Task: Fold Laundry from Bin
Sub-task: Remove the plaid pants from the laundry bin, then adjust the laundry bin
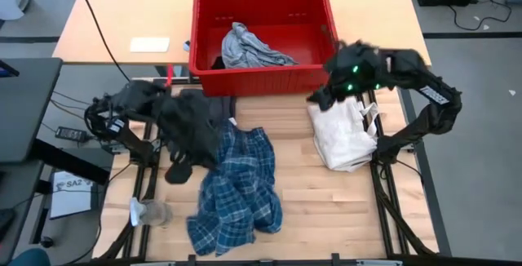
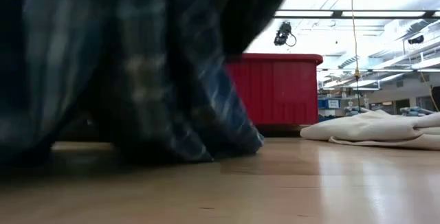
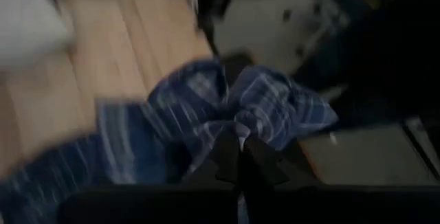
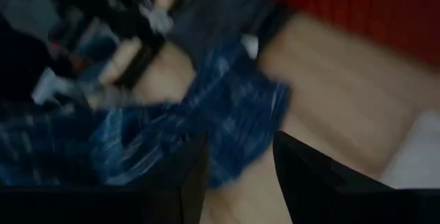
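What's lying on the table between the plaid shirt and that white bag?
Nothing: seen from above, bare wooden table separates the plaid shirt from the white bag. The table-level view shows the same empty gap.

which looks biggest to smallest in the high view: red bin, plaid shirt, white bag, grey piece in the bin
1. red bin
2. plaid shirt
3. white bag
4. grey piece lying in the bin

The shirt is partly hidden under the robot's left arm, so its full size is unsure.

One bright red rectangular plastic bin [image 1: 263,9] is present. Four soft garments show: one blue-and-white plaid shirt [image 1: 236,188], one dark grey piece [image 1: 192,123], one light grey piece [image 1: 249,47], one black piece [image 1: 217,62]. One white fabric bag [image 1: 342,139] lies nearby.
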